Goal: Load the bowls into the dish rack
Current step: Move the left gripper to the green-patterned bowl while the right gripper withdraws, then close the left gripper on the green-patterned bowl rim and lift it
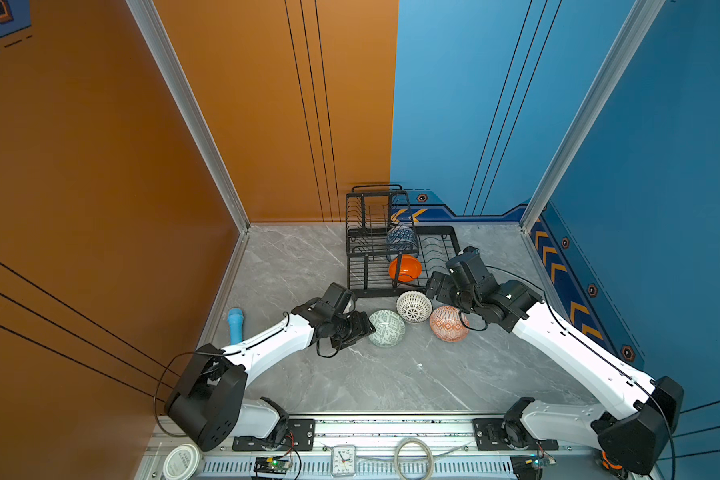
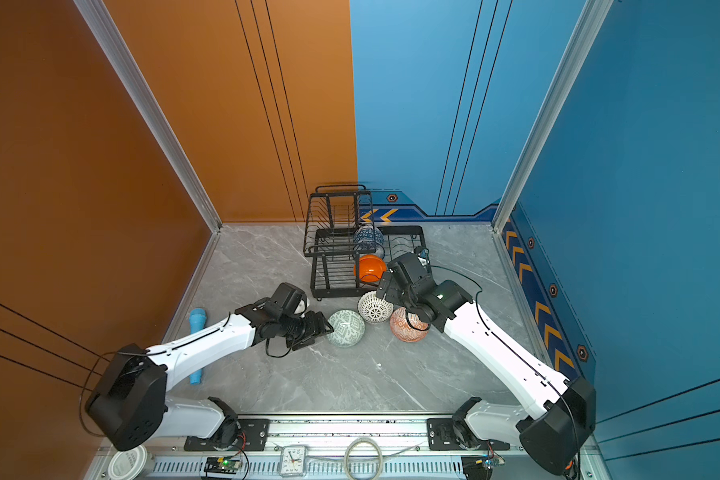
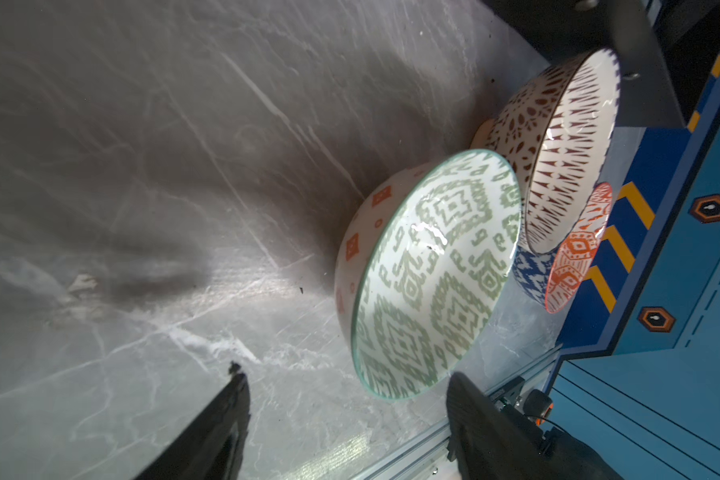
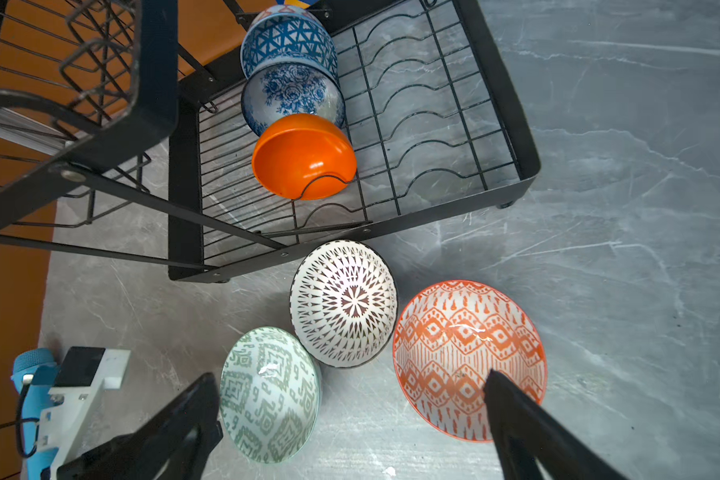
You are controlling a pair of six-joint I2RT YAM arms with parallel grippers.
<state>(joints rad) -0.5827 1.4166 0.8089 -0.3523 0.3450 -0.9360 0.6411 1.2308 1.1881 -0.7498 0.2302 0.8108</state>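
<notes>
Three bowls already stand on edge in a row in the lower tray of the black wire two-tier dish rack (image 4: pixel 514 124): the blue geometric bowl (image 4: pixel 287 41), the white bowl with blue flowers (image 4: pixel 292 89) and the plain glossy orange bowl (image 4: pixel 304 153). Three more sit mouth-up on the grey marble table (image 1: pixel 350 382) just in front of the rack: the pale green patterned bowl (image 3: pixel 433 266), the white-and-black lattice bowl (image 4: pixel 344 303) and the orange-and-white diamond bowl (image 4: pixel 466 357).

By my reckoning I am at the pick-up of the fourth bowl. My left pincer (image 3: pixel 344 372) lies low beside the green bowl with its jaws apart and the near rim between them, grasping nothing yet. My right pincer (image 4: pixel 350 374) hangs released, jaws wide, above the table bowls.

Next I judge I must pinch the green rim wall squarely, lift it free of its neighbours (the lattice bowl crowds it closely) and tip it on edge into a free slot.

In both top views my left wrist hides the fingertips, so I cannot tell whether a pad already touches the rim. Nor can I tell whether the three table bowls touch. The small light-blue cylinder (image 1: pixel 234 326) is partly behind my left arm.
</notes>
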